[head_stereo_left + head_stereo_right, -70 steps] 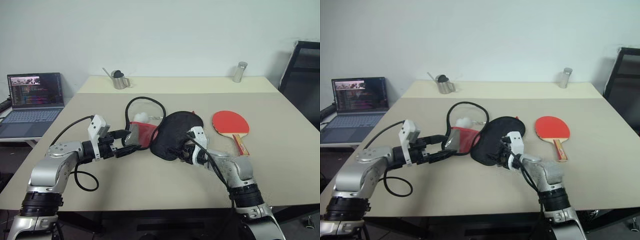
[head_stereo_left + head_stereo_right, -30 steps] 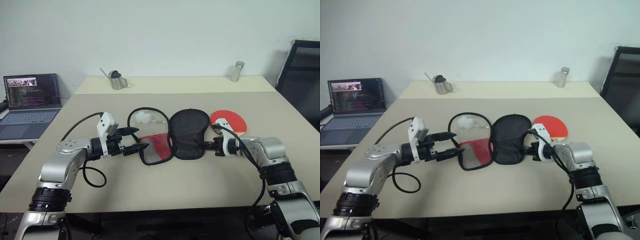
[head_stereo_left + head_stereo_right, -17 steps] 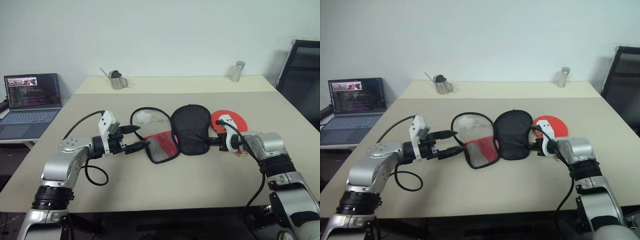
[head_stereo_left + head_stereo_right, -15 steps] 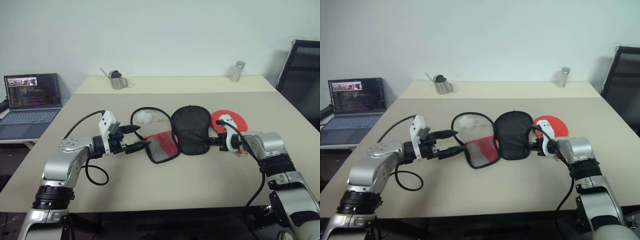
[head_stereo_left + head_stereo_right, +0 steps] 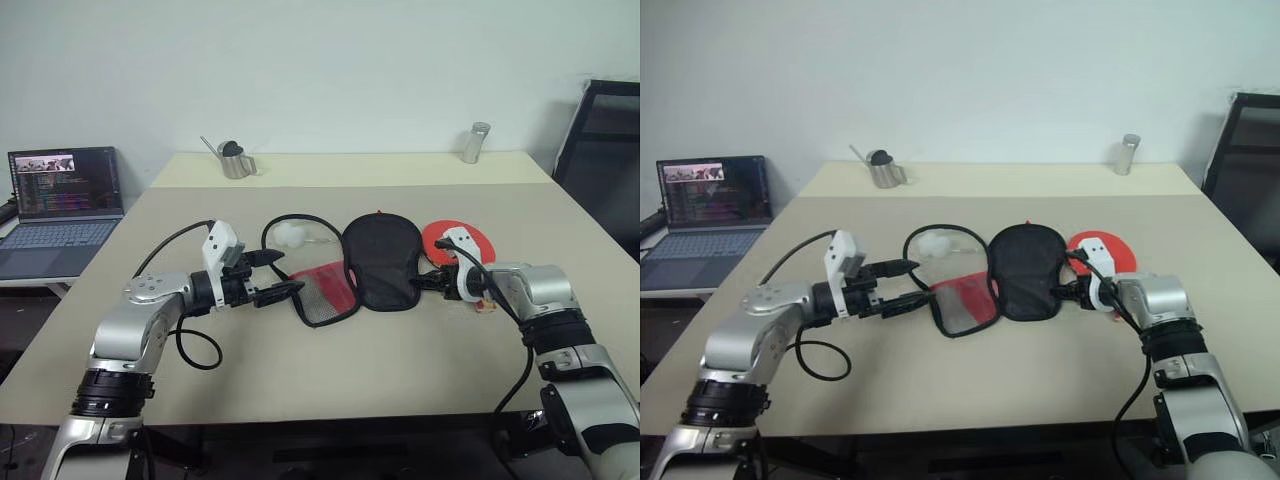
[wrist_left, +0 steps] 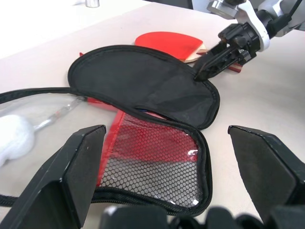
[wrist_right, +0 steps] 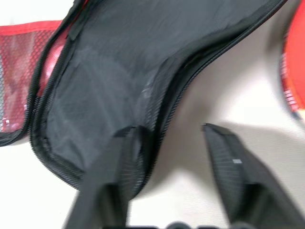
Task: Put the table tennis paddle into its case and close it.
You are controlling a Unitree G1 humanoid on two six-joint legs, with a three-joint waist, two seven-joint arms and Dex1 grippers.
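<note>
Case (image 5: 381, 262) prep looks like the step in hand: it lies unzipped and spread on the table (image 5: 330, 375), black half up, red mesh half (image 6: 152, 162) folded out toward the left gripper (image 5: 277, 276). Left gripper has fingers spread wide, holding nothing; the mesh half's rim sits just ahead of and between its tips, apart from them. Right gripper (image 5: 432, 280) has fingers parted at the case's black edge; in the right wrist view one finger (image 7: 119, 162) lies against that zip rim, the other (image 7: 228, 162) over bare table, so no grip on it. Table tennis paddle (image 5: 462, 240) lies just beyond the right gripper's fingers, untouched, tucked against the case's black half. Next move, my read: right gripper shifts over to the paddle and takes it, while left stays open, hovering by the mesh half.
</note>
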